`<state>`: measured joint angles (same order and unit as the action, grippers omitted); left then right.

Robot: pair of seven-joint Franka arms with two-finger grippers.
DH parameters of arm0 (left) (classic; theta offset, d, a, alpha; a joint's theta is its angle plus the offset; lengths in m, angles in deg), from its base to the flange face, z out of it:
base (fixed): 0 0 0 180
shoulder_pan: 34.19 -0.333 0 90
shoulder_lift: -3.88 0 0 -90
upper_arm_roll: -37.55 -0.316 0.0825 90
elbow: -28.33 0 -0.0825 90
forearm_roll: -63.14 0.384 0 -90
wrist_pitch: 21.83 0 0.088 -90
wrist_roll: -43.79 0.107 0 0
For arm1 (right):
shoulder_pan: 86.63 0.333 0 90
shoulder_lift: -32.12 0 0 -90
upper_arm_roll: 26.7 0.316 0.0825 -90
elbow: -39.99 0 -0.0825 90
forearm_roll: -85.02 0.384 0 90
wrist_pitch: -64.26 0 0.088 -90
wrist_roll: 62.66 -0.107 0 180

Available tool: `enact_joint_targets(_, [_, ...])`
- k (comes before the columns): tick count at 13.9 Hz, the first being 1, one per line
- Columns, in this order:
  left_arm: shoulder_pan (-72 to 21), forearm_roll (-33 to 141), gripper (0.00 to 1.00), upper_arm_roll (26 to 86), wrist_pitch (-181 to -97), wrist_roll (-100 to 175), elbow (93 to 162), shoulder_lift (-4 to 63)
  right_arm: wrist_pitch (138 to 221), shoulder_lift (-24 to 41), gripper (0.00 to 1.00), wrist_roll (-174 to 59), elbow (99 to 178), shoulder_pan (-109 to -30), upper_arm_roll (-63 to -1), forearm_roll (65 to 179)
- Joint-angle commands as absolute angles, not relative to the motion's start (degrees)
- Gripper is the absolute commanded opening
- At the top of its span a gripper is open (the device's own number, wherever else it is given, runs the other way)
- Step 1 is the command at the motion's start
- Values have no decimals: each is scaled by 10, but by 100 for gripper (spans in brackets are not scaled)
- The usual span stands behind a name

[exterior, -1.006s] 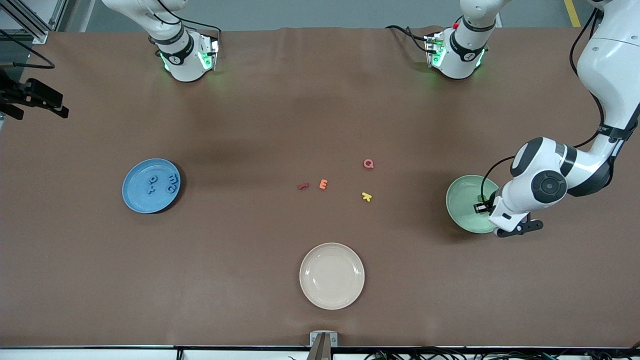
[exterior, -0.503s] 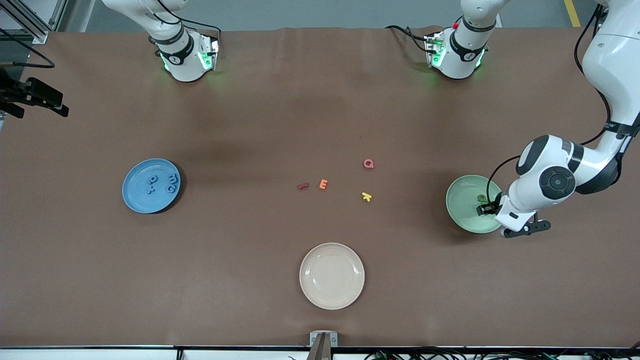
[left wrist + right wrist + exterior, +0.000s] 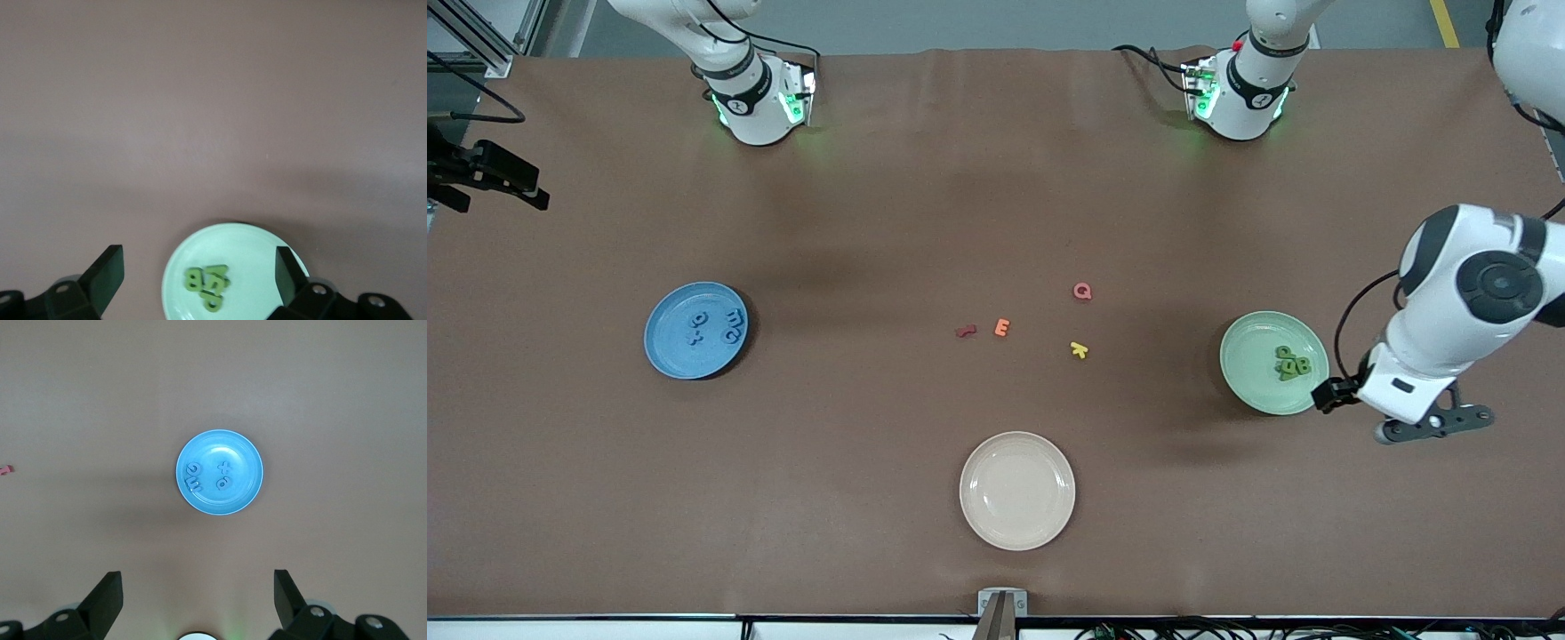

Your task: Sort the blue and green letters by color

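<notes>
Green letters [image 3: 1292, 364] heaped, orientation unclear; blue letters [image 3: 713, 327] flat.

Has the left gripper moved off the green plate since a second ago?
Yes. The left gripper, open, has pulled away from over the green plate toward the left arm's end of the table.

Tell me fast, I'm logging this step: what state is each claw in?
Left claw: open, empty, above the green plate.
Right claw: open, empty, high over the blue plate.
</notes>
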<state>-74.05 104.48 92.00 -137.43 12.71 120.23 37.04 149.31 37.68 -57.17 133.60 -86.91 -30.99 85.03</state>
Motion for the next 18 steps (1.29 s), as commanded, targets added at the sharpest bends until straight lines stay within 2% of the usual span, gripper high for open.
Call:
enact_joint_targets(1, [-734, 1035, 100, 940, -1323, 172, 1126, 375, 1500, 392, 100, -568, 1350, -879, -302, 847])
enact_joint_targets(5, [-708, 1014, 100, 992, -1189, 166, 1060, 362, 1497, 392, 100, -569, 1351, -879, -302, 854])
enact_joint_targets(8, [-676, 978, 100, 963, -1175, 174, 1054, 323, 1494, 393, 100, -569, 1354, -879, -302, 854])
enact_joint_targets(9, [-652, 947, 100, 928, -1175, 177, 1053, 306, 1493, 393, 100, -570, 1354, -879, -302, 855])
enact_joint_targets(11, [-575, 859, 100, 802, -1175, 204, 1054, 249, 1493, 392, 100, -570, 1354, -879, -302, 855])
enact_joint_targets(14, [-380, 707, 100, 514, -1174, 288, 1066, 166, 1493, 393, 100, -570, 1354, -880, -302, 856])
enact_joint_targets(15, [-340, 690, 100, 455, -1163, 319, 1074, 147, 1493, 392, 100, -570, 1354, -879, -302, 856])
enact_joint_targets(17, [-323, 659, 100, 411, -1138, 377, 1097, 114, 1494, 393, 100, -570, 1354, -879, -302, 856])
enact_joint_targets(18, [-323, 642, 100, 394, -1138, 382, 1131, 85, 1495, 393, 100, -570, 1354, -879, -302, 856])
